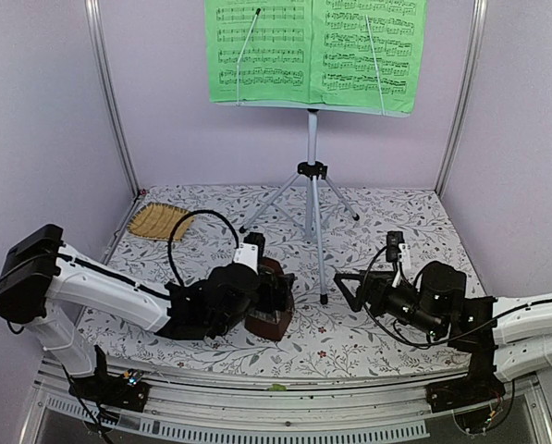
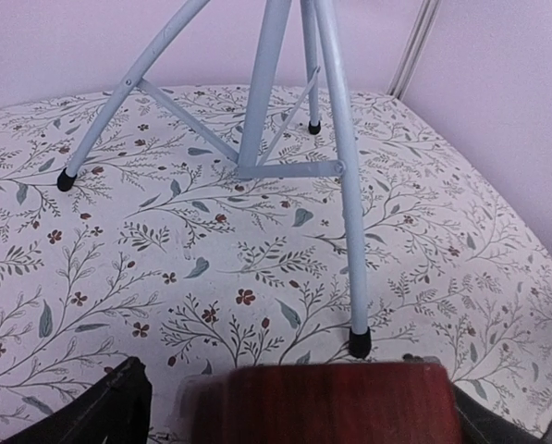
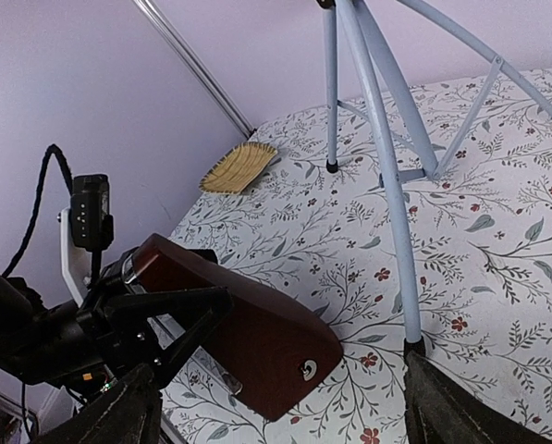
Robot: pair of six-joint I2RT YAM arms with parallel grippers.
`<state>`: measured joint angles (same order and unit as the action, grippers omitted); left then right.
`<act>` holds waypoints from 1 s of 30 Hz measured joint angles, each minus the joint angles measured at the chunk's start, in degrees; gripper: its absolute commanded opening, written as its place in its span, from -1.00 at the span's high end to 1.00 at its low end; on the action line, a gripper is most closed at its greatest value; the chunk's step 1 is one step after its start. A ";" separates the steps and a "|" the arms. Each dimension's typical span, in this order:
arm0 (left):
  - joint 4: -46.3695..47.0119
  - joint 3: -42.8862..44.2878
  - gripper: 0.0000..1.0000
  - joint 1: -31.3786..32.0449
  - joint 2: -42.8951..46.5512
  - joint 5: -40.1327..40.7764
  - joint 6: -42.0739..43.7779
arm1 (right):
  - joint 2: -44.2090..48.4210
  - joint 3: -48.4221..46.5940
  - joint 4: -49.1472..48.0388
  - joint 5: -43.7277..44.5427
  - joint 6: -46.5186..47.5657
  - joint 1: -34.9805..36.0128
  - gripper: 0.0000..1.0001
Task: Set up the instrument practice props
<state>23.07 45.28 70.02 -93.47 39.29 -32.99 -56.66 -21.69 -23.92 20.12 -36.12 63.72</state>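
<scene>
The pale blue music stand stands mid-table on its tripod, with the green sheet-music booklet spread open on its desk. The reddish-brown metronome stands upright between the fingers of my left gripper, narrow end up. Its wide end rests on the cloth left of the stand's near leg. In the left wrist view a strip of cloth shows between one finger and the wood, so the jaws stand open. My right gripper is open and empty, facing the metronome beside that leg.
A tan woven mat lies at the far left corner of the floral cloth. Lilac walls and silver frame posts close in the sides and back. The tripod's three feet spread across the middle.
</scene>
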 measured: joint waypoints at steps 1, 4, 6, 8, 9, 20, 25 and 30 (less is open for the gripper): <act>-0.04 -0.11 -0.88 0.11 0.26 -0.09 -0.02 | -0.46 -0.02 0.02 -0.35 -0.35 0.00 -0.78; -0.59 -1.03 -0.89 0.46 2.38 -0.35 -0.07 | -2.19 -0.33 0.20 -1.44 -1.66 0.00 -0.71; -1.46 -2.01 -0.88 0.63 5.11 -0.48 -0.07 | -3.58 -0.76 0.26 -2.12 -2.62 0.00 -0.68; -2.14 -3.56 -0.88 0.72 9.11 -0.70 -0.07 | -5.60 -1.64 0.37 -2.95 -3.80 0.00 -0.64; -2.36 -4.48 -0.86 0.74 11.37 -0.98 -0.04 | -6.80 -2.19 0.39 -3.37 -4.37 0.02 -0.62; -13.68 -10.01 0.13 -8.81 27.39 -8.02 -10.58 | -22.56 -11.17 0.13 -5.88 -10.60 1.55 0.70; -17.68 -10.14 0.72 -15.89 25.51 -15.56 -13.42 | -26.69 -14.40 -0.13 -6.08 -12.98 1.55 1.00; -18.56 -9.84 0.95 -17.09 19.89 -23.67 -12.74 | -30.03 -16.70 0.00 -6.03 -14.08 1.55 1.00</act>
<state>4.51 35.44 52.93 -73.58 15.62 -45.74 -86.70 -38.39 -23.92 14.09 -50.19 65.28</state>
